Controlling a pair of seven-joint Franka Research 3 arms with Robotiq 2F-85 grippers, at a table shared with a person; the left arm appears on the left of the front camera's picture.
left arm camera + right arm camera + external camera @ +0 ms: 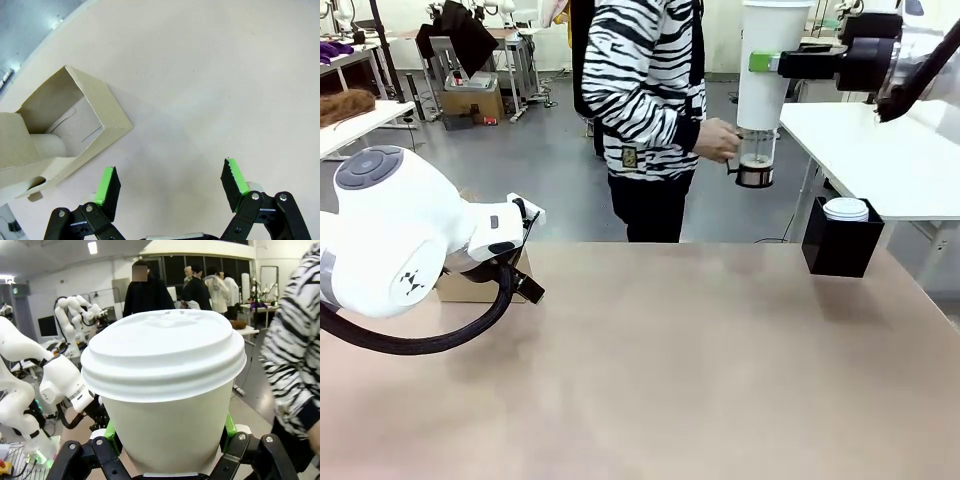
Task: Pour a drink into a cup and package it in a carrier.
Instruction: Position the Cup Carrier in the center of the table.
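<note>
The tall white lidded paper cup [165, 385] sits clamped in my right gripper [169, 432], held aloft. Beneath it a person's hand [717, 140] holds the clear glass jug [756, 157] of dark drink [754, 178]. My left gripper [172, 182] gapes empty, with the brown cardboard carrier [75, 125] just beyond one finger.

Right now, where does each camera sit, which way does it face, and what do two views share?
Front view: between the arms, facing across the table at the person; left arm shows.
Left wrist view: on the left wrist, looking down at the table and carrier; open left gripper shows.
Right wrist view: on the right wrist, looking level at the cup; right gripper shows, shut on it.
Shared: front and right wrist views both show the cup.
</note>
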